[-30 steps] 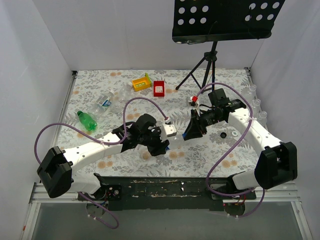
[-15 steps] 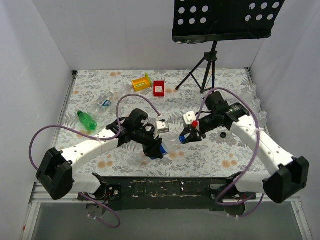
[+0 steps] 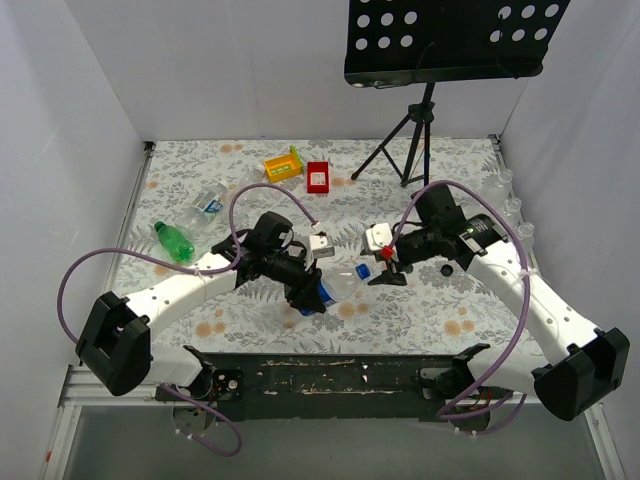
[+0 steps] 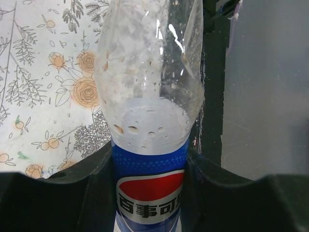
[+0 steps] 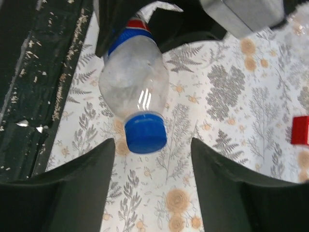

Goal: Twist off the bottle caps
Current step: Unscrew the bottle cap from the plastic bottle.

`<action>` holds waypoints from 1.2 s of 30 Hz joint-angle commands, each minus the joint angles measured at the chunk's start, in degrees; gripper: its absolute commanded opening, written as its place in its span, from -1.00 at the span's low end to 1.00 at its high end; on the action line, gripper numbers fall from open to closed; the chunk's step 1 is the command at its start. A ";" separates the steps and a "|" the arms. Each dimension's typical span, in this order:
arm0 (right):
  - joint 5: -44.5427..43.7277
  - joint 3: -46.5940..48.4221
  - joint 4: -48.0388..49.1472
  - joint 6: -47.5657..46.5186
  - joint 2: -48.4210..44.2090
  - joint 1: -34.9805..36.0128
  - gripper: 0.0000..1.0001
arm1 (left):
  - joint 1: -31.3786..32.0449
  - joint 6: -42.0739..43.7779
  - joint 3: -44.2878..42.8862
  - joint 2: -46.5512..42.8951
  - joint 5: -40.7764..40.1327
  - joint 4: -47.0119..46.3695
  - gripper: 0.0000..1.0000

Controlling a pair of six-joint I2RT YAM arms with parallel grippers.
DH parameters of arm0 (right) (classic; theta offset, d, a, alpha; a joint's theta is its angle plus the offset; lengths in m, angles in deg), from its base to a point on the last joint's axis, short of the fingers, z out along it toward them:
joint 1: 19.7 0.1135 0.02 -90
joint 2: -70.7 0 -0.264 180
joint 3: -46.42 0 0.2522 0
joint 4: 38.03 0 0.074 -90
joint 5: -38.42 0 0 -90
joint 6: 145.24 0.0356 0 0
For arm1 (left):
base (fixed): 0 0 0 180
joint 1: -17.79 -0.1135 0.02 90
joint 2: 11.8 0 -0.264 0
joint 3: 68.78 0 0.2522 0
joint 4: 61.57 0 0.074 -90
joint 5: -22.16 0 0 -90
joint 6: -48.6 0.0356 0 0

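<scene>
Overhead first. The left gripper [image 3: 312, 292] is clamped on a Pepsi bottle [image 3: 338, 286], held low over the floral bench [image 3: 450, 310] near its front edge. The bottle lies roughly level, neck pointing toward the right arm. Its blue cap [image 3: 363, 270] sits on the neck. The right gripper [image 3: 386, 276] is just beside that cap; its jaw gap is hard to read from up here. Far left: a green bottle [image 3: 173, 241] on its side, with clear bottles [image 3: 205, 203] near it. At the back are a yellow box [image 3: 283, 165] and a red box [image 3: 318, 177], close together. A music stand [image 3: 445, 40] rises over the back right.

Left wrist view. The left gripper [image 4: 147, 164] has its jaws narrow, pressed against both sides of the Pepsi bottle [image 4: 149, 121] at the blue label. The clear body is wet with droplets inside. The bench [image 4: 43, 72] lies to one side, a dark frame rail [image 4: 212, 96] to the other.

Right wrist view. The right gripper [image 5: 152, 142] has its jaws spread apart, one finger on each side of the blue cap [image 5: 145, 133], neither touching it. The cap is seated on the Pepsi bottle [image 5: 135, 82], whose far end disappears into the left gripper [image 5: 125, 21]. The red box [image 5: 301, 130] shows at the frame edge.
</scene>
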State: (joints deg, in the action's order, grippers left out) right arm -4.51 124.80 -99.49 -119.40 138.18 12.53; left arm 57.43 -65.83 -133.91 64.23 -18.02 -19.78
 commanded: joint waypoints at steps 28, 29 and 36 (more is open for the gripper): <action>12.78 -7.05 20.45 57.38 -1.13 -17.20 0.71 | 16.43 -2.56 1.01 -8.62 -41.82 -5.09 -0.91; 12.96 -7.92 21.07 58.18 -1.13 -17.11 0.71 | 16.87 -2.64 0.93 -8.44 -42.35 -5.27 -0.91; 13.84 -10.30 22.39 60.82 0.36 -17.29 0.69 | 18.81 -2.82 0.22 -7.30 -45.07 -6.15 -0.92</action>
State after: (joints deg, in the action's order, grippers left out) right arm 7.03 114.90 -80.19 -62.11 137.90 -4.59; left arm 75.20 -68.43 -132.93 57.15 -60.00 -23.95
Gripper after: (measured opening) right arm 0.849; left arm 0.414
